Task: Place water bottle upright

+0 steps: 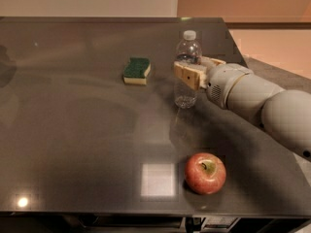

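The water bottle (187, 93) stands upright on the dark table (73, 130), right of centre, its white cap on top. It is clear and ribbed. My gripper (190, 70) reaches in from the right and is opening around the bottle at mid height. The near tan finger (187, 75) lies across the front of the bottle and hides its label band. The far finger (214, 61) shows behind the bottle. The bottle's base rests on the table top.
A green and yellow sponge (136, 70) lies left of the bottle. A red apple (205, 173) sits near the front edge, below the bottle. My white arm (262, 101) crosses the table's right side. The table's right edge is close behind the gripper.
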You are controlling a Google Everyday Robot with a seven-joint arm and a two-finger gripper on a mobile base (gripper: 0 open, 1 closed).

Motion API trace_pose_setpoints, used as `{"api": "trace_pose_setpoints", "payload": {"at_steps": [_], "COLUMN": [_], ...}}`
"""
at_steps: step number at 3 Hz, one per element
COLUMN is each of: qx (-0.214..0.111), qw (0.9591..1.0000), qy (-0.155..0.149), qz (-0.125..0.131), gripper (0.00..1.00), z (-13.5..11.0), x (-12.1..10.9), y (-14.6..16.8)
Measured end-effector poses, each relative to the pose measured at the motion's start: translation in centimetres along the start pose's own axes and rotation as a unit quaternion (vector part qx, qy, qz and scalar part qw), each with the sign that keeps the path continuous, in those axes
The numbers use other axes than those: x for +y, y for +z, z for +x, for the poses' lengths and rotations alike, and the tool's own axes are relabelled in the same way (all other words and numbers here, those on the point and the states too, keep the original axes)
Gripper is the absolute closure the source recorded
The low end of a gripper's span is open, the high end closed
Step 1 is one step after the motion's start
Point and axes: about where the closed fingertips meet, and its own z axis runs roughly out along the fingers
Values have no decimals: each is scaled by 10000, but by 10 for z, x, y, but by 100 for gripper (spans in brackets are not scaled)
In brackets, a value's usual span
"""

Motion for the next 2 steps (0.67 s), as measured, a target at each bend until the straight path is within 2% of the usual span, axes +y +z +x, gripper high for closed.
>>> {"api": "trace_pose_setpoints", "payload": {"at_steps": [1, 2], "qx": [2, 3], "qw": [10000, 10000], "qy": [-15, -22], "qz": [10, 23], "gripper": [13, 0], "z": [1, 2], "x": [-1, -3], "y": [1, 2]}}
